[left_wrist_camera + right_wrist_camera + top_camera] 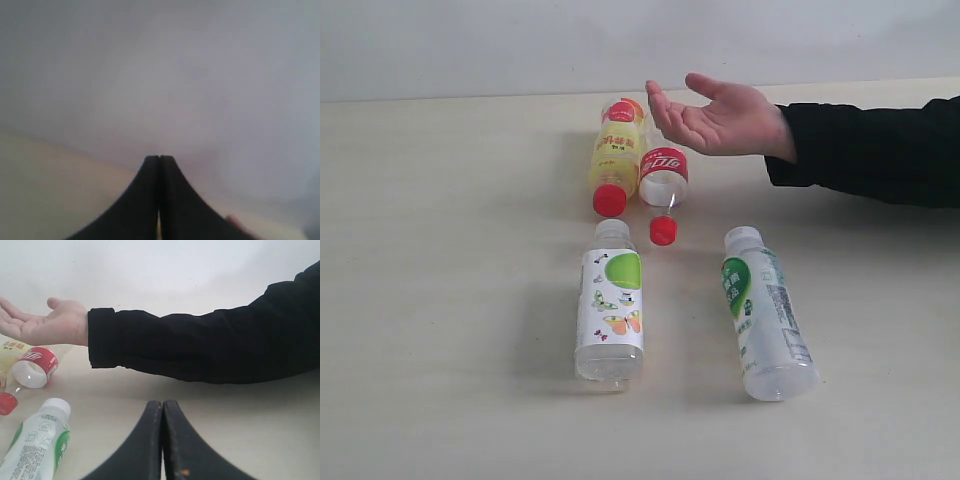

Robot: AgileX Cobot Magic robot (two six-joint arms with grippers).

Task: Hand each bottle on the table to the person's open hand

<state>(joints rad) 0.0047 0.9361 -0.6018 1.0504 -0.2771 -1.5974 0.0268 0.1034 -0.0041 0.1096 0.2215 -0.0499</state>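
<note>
Four bottles lie on the pale table (pixel 440 300). A yellow bottle (pixel 616 155) with a red cap and a clear red-labelled bottle (pixel 663 178) rest side by side at the back. Nearer the front lie two white-capped green-labelled bottles, one on the left (pixel 610 305) and one on the right (pixel 765 315). The person's open hand (pixel 715 115), palm up, hovers over the back of the table on a black sleeve (pixel 870 150). Neither gripper appears in the exterior view. My left gripper (pixel 159 158) is shut and empty. My right gripper (pixel 163 402) is shut and empty, below the sleeve (pixel 200 347), with the hand (pixel 42 325), the red-labelled bottle (pixel 36 367) and the right green-labelled bottle (pixel 40 442) off to one side.
A red cap (pixel 663 230) sits on the red-labelled bottle's mouth; it also shows at the edge of the right wrist view as the red cap (pixel 6 403). A pale wall (pixel 470 45) stands behind the table. The left wrist view is blurred.
</note>
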